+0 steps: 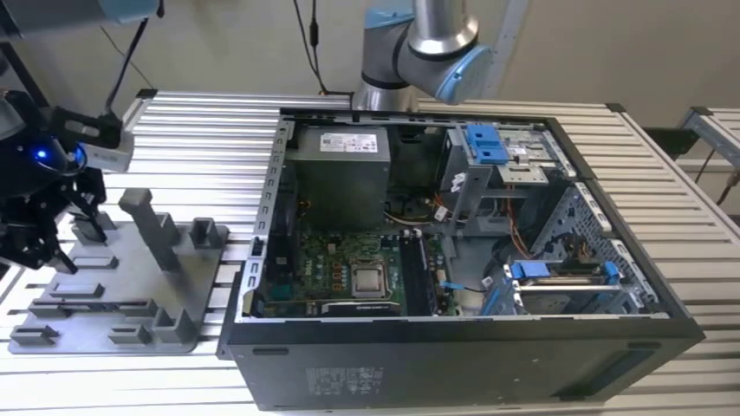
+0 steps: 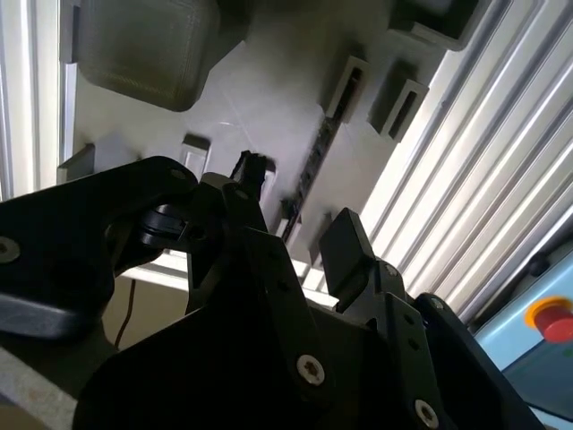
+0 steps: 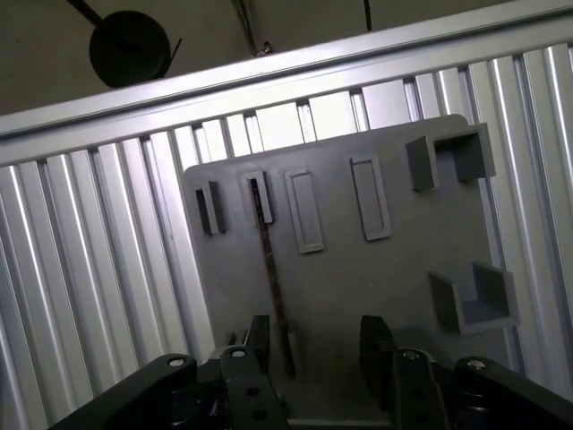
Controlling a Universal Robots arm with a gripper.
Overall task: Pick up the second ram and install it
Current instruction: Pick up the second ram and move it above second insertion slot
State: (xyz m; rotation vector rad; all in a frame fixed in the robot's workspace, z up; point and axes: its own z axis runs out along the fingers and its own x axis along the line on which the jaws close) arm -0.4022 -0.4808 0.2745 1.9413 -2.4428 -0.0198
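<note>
Pick-up step, judged: gripper [image 3: 318, 354], fingers [image 3: 258, 336] spread, is being held over the grey fixture tray [image 3: 394, 287], the second ram [image 3: 273, 278] lying edge-up between them, nearer one finger; centring is likely being called for.

Exterior view high up, looking down on open black metal computer case [image 1: 463, 355], flat grey plastic tray [image 1: 197, 277] at the exterior view's left, both wrist views close above that tray [image 3: 376, 287] [image 2: 269, 98], past black gripper [image 3: 313, 349] [image 2: 295, 210].
</note>
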